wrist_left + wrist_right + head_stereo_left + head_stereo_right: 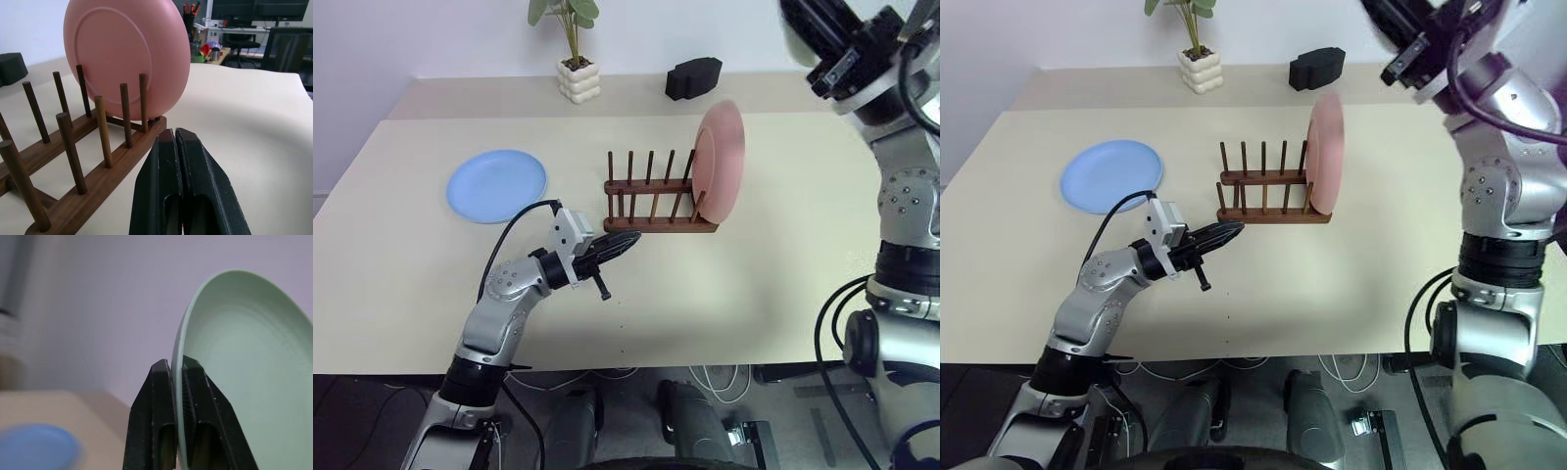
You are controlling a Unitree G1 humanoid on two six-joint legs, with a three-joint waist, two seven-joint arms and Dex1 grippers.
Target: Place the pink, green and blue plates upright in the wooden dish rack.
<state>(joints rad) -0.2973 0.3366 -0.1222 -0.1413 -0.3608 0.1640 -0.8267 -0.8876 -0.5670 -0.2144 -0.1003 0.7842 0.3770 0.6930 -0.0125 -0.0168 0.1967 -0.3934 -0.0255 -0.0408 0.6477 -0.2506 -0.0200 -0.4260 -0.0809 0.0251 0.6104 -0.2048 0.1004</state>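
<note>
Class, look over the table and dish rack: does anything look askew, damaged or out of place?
Nothing stands out. The pink plate stands upright in the wooden dish rack's end slot, and the blue plate lies flat on the table, undamaged.

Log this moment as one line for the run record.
pink plate: upright in wooden dish rack | green plate: pinched at rim by right end effector | blue plate: flat on table | left end effector: shut, empty, near rack
</note>
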